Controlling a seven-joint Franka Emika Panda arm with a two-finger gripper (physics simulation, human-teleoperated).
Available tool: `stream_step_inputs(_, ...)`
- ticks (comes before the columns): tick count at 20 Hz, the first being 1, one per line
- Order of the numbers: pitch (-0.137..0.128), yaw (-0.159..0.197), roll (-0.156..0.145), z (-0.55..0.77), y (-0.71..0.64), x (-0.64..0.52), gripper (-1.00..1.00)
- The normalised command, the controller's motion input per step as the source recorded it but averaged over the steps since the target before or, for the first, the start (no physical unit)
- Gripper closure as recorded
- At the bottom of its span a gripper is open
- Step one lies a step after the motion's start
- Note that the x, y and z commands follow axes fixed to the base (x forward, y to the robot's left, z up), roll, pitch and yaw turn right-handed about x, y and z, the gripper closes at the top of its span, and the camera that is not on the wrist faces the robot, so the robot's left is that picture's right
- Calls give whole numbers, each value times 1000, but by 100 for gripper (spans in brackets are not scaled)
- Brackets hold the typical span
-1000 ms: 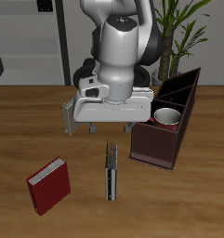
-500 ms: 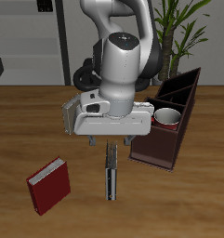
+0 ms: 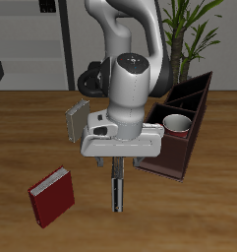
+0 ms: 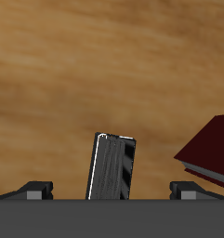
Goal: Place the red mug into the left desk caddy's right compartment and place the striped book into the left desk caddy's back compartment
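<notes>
The striped book [image 3: 116, 187] stands upright on the table, a thin strip near the front edge; in the wrist view the striped book [image 4: 112, 167] shows close below the hand. My gripper [image 3: 116, 162] hangs open just above the book's far end. In the wrist view the gripper [image 4: 112, 191] has its fingers spread wide, one on each side of the book, and holds nothing. The red mug [image 3: 175, 123] stands upright inside a squarish compartment of the left desk caddy [image 3: 177, 159], the dark brown box beside the arm.
A red book [image 3: 51, 195] with white page edges lies near the front, beside the striped book; the red book [image 4: 211, 149] also shows in the wrist view. A grey book [image 3: 76, 120] stands behind the arm. A potted plant [image 3: 192, 30] rises behind the caddy.
The arm has come forward and down, bringing the open gripper closer over the striped book. Mug, caddy and the other books have not moved.
</notes>
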Motion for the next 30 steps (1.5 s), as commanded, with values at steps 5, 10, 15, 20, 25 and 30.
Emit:
stream_step_inputs(5,4,-9,13,-199,-11,65,100)
stream_step_inputs(10,10,-19,26,-34,94,-7,100)
stream_step_inputs(15,-25,-25,-7,169,-18,-12,100)
stream_step_inputs(20,-74,-53,-37,455,-121,-253,100)
stream_step_inputs(25,-73,-54,-45,466,-161,-402,100)
stream_step_inputs(30,-66,-66,-55,388,-184,-506,100)
